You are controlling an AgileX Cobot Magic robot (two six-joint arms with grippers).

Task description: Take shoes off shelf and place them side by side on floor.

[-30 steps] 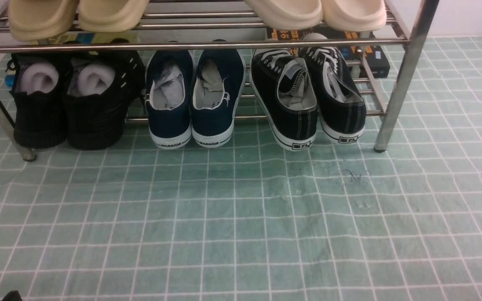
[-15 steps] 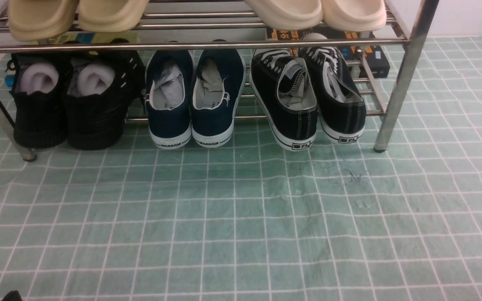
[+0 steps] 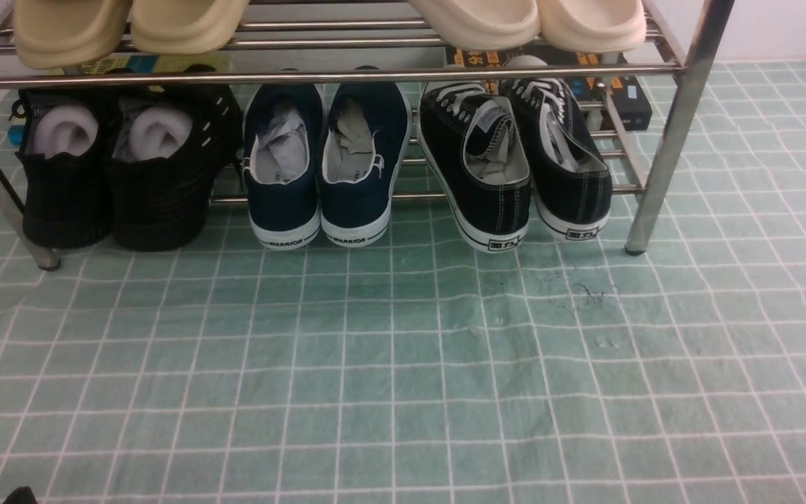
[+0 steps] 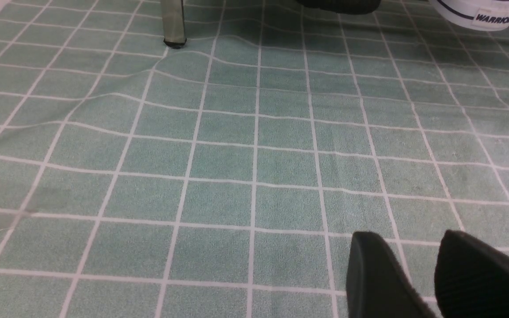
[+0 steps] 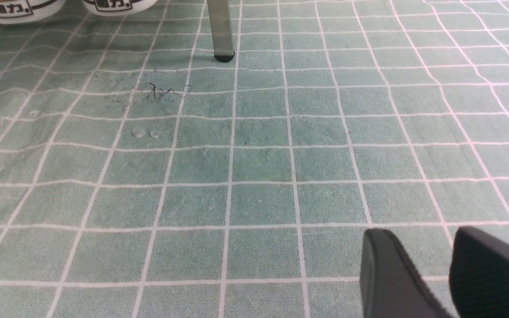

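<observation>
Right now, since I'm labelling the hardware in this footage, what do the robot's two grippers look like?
The left gripper shows two matte black, slender fingers with rounded tips. The right gripper looks the same: two dark fingers, their near sides a softer grey. No cables or markings show on either, and the arms themselves are out of view.

Black sneakers [image 3: 501,168] (white-laced), on steel rack [image 3: 676,140]

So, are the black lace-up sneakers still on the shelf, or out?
On the shelf: both sneakers rest on its lower tier.
</observation>
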